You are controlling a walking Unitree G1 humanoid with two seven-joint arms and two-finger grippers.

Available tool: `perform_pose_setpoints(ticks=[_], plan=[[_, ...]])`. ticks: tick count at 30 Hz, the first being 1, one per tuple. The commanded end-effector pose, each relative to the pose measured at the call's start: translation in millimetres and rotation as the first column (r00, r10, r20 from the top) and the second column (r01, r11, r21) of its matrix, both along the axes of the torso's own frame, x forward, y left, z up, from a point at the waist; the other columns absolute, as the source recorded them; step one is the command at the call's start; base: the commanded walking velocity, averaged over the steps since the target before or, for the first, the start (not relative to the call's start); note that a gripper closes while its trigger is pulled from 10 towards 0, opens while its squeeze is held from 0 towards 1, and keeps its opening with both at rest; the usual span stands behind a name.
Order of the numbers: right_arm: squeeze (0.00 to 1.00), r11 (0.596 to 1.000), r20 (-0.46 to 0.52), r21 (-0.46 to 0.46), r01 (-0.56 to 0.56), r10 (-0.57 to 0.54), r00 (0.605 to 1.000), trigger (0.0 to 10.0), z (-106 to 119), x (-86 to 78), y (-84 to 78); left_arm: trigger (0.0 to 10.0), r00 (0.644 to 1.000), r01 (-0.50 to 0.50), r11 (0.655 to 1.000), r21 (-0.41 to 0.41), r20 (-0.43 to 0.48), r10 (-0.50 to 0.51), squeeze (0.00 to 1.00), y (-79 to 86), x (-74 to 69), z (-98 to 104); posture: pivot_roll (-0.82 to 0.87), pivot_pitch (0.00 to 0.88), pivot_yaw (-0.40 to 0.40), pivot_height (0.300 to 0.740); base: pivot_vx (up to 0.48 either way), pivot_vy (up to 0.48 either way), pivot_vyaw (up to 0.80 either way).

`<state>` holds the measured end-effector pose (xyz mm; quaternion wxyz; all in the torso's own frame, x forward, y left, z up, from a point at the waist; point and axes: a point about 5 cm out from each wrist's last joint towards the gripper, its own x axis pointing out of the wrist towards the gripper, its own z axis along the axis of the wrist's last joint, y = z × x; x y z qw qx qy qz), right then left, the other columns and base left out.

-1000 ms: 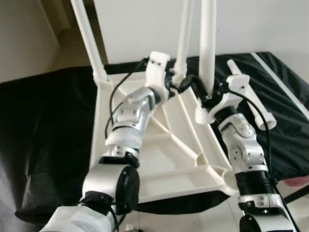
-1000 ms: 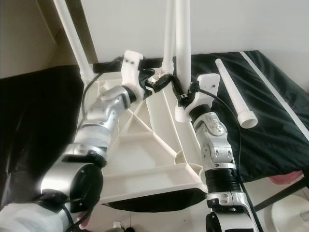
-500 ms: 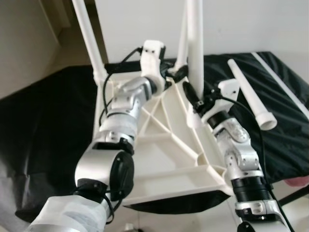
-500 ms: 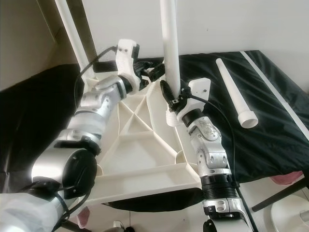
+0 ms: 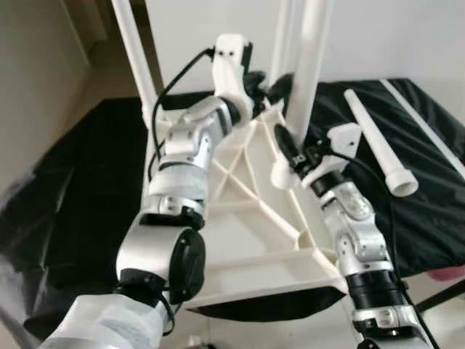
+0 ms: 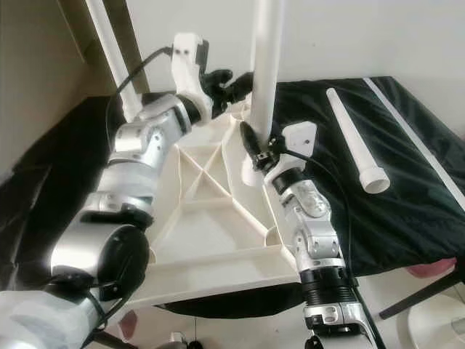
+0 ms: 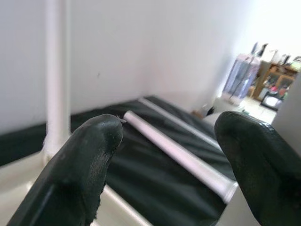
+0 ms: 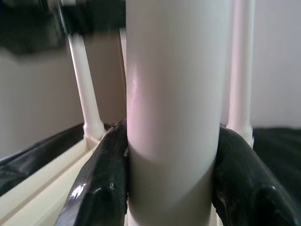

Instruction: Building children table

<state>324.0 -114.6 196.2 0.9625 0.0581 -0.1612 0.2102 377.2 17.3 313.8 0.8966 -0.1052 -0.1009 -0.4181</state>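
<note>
right gripper (image 6: 254, 156) clamps an upright white table leg (image 6: 265, 65) over the upturned tabletop (image 6: 211, 240); left gripper (image 6: 229, 80) hangs open at the far edge.

the right wrist view shows what the head views cannot: both black fingers (image 8: 101, 183) pressed tight against the leg's sides, with two fitted legs (image 8: 84, 94) standing behind. the left wrist view shows its fingers (image 7: 82, 165) spread wide, holding nothing, and past them a loose leg (image 7: 178, 157) lying on the black cloth (image 7: 141, 183). from the head views, the left arm stretches forward along the tabletop's left edge, wrist raised near the far right corner; the right arm reaches up from the near right corner, elbow bent, gripping the leg low down just above the tabletop's right edge.
</note>
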Motion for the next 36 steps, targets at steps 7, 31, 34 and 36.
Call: perform_pose_setpoints(ticks=[7,31,34,36], plan=[[0.00,0.995,-0.100,-0.039,-0.091,0.086,0.991,10.0,-19,-3.9,28.2,10.0,0.970,0.225,0.974,-0.010,0.103,-0.222,0.00,-32.8,-29.3,18,0.00,0.000,-0.010,0.740,0.000,0.000,0.00],[0.00,0.998,-0.047,0.031,0.053,-0.052,0.998,10.0,-6,1.6,9.4,10.0,0.957,-0.273,0.942,-0.196,0.043,0.287,0.00,23.6,2.8,20,-0.01,0.000,-0.012,0.740,0.000,0.000,0.00],[0.00,0.996,-0.043,0.042,0.084,-0.083,0.996,10.0,-4,2.8,5.5,10.0,0.952,-0.299,0.929,-0.220,0.006,0.307,0.00,31.6,5.8,16,-0.01,0.000,-0.012,0.740,0.000,0.000,0.00],[0.00,0.991,-0.040,0.059,0.123,-0.121,0.992,10.0,-2,4.7,1.0,10.0,0.945,-0.322,0.921,-0.217,-0.014,0.327,0.00,37.6,8.0,9,-0.01,0.000,-0.008,0.740,0.000,0.000,0.00]])
